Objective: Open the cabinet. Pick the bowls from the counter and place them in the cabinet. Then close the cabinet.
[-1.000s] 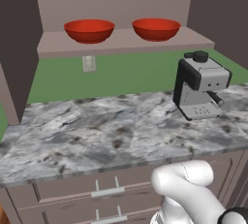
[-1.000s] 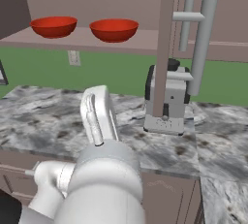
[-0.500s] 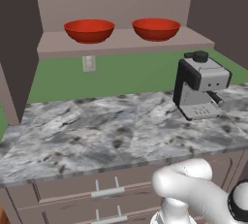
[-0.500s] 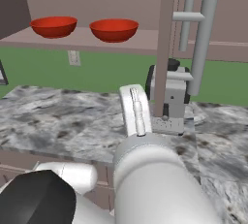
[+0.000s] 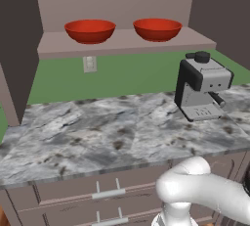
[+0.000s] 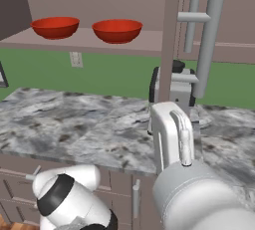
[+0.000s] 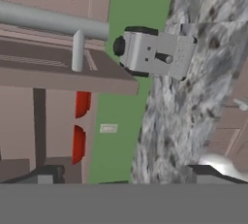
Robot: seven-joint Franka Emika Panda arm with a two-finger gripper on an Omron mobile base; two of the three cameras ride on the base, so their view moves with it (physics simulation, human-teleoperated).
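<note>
Cabinet (image 5: 122, 10): open on the wall above the counter; the right door (image 6: 172, 40) stands edge-on in the right base view, with its long grey bar handle (image 6: 208, 45).
Counter (image 5: 112, 132): grey-and-white marbled slab, under it brown drawer fronts (image 5: 105, 191) with short silver handles.
Coffee machine (image 5: 202, 85): stands upright at the right end of the counter.
Bowls: two red ones side by side on the cabinet shelf, apart from each other; left bowl (image 5: 90, 30), right bowl (image 5: 157, 29).
Wall socket (image 5: 90, 64): on the green wall, below the shelf.
Gripper (image 7: 121, 174): fingers wide apart, holding nothing, turned sideways toward the door handle and coffee machine.
</note>
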